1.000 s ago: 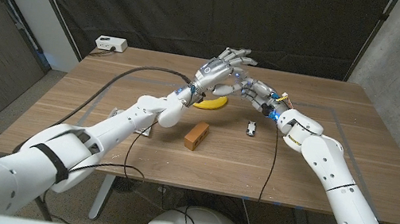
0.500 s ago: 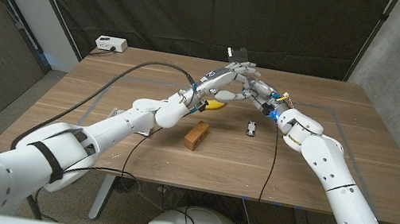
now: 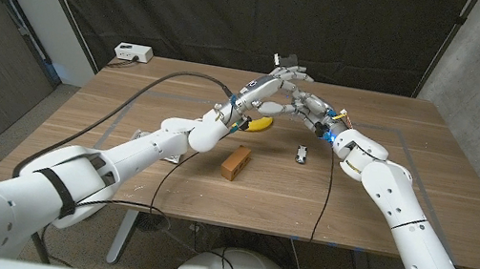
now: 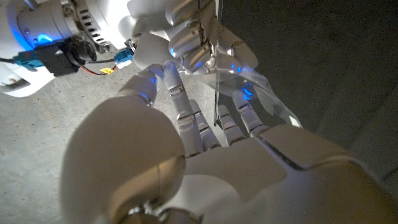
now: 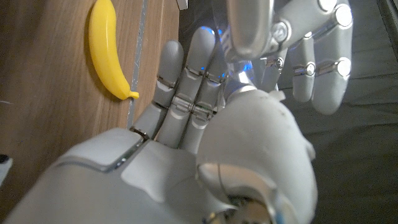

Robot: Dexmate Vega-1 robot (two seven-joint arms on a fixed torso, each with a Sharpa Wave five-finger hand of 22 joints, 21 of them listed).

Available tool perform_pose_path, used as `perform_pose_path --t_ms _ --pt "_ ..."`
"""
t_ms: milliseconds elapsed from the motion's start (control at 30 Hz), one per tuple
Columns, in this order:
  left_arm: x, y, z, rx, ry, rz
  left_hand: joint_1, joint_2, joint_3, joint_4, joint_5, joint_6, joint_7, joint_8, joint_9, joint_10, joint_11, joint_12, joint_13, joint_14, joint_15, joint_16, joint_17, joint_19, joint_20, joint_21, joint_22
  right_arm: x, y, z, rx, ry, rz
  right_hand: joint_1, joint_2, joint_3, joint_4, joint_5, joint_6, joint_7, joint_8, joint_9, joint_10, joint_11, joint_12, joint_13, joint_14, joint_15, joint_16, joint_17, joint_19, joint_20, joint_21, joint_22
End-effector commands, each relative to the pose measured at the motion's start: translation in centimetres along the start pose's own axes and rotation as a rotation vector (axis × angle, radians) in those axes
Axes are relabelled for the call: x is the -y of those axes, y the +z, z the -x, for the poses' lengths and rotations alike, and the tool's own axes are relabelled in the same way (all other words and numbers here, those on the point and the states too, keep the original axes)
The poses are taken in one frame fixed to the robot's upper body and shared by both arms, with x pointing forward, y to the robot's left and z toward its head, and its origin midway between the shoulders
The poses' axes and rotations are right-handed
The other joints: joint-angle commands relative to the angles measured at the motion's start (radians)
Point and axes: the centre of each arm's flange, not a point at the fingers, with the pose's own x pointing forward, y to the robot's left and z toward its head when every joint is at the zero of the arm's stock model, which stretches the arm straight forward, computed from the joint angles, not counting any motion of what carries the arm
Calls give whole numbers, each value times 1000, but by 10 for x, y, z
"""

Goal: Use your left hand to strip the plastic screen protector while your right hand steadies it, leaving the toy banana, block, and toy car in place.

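We have both hands raised together above the table's far middle. Our left hand grips the clear plastic screen protector [image 4: 249, 87]; our right hand pinches at its film. Peeling looks barely begun. The yellow toy banana [image 3: 259, 124] lies below, orange-brown block [image 3: 235, 163] at seven o'clock, small toy car [image 3: 301, 152] at four o'clock, undisturbed.

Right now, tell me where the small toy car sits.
In the head view, the small toy car sits on the wooden table right of centre, beside the right arm, with the yellow toy banana to its left.
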Motion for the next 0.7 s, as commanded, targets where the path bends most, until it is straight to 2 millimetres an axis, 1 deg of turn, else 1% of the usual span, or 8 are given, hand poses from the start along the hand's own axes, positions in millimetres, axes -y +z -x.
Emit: perform_pose_path --t_ms 33,133,267,300,367,467,600,700 --pt "-31 9 7 89 230 -139 -3 2 -38 4 -147 -430 -154 -109 11 -132 15 -56 -5 -78 -21 -21 1 -80 47 -19 -11 -4 -1 -1 -5 1 2 11 4 2 -3 5 26 18 6 4 5 -5 5 6 74 -73 1 4 5 -120 -3 0" --pt "-35 10 7 96 205 -121 -55 -9 -77 26 -235 -754 -153 -263 -38 -216 52 -77 -6 -134 12 -27 -19 -98 58 -47 -13 -5 -1 -1 -6 1 1 11 4 1 -3 4 27 17 6 3 7 -6 4 5 75 -74 -2 -1 5 -120 -3 0" --pt "-41 11 12 100 209 -123 -185 -63 -168 74 -198 -1072 -149 -453 -104 -349 126 -105 -19 -222 62 -33 -55 -155 89 -105 -13 -8 -3 -2 -4 -7 -2 11 4 1 -3 4 27 18 6 3 7 -5 4 5 75 -72 -1 2 5 -120 -3 0" --pt "-43 11 14 98 213 -124 -223 -85 -202 87 -186 -1140 -125 -477 -118 -399 145 -117 -27 -254 80 -35 -66 -169 99 -122 -14 -9 -3 -2 -3 -9 -4 11 4 0 -3 4 26 17 6 3 7 -5 4 6 76 -74 -2 0 5 -120 -3 0" --pt "-47 10 17 83 236 -120 -283 -102 -256 109 -165 -1235 -62 -481 -137 -478 202 -134 -40 -309 110 -34 -82 -208 112 -159 -14 -11 -4 -2 -1 -12 -3 12 4 0 -4 4 26 16 6 4 8 -5 4 6 76 -74 -1 1 5 -120 -3 0" --pt "-55 5 24 52 286 -96 -333 -105 -303 130 -150 -1341 -38 -488 -152 -542 231 -140 -54 -361 132 -35 -96 -242 115 -191 -13 -15 -5 -1 4 -21 0 12 4 0 -3 4 26 16 6 4 7 -6 3 5 76 -73 -2 1 5 -120 -3 0" --pt "-68 1 39 -1 426 -35 -368 -94 -323 150 -143 -1369 -49 -482 -159 -566 236 -139 -62 -375 126 -32 -102 -252 117 -202 -11 -20 -2 1 12 -39 13 13 4 1 -3 4 27 16 7 4 8 -6 2 5 76 -73 -2 4 3 -120 -3 0" --pt "-77 -4 53 -27 545 66 -521 -5 -362 250 -116 -1265 -83 -443 -182 -498 219 -105 -96 -321 95 -6 -118 -201 106 -201 -8 -24 1 3 22 -50 32 12 5 0 -3 4 27 16 7 5 10 -5 2 4 77 -74 -4 1 2 -120 -3 0"
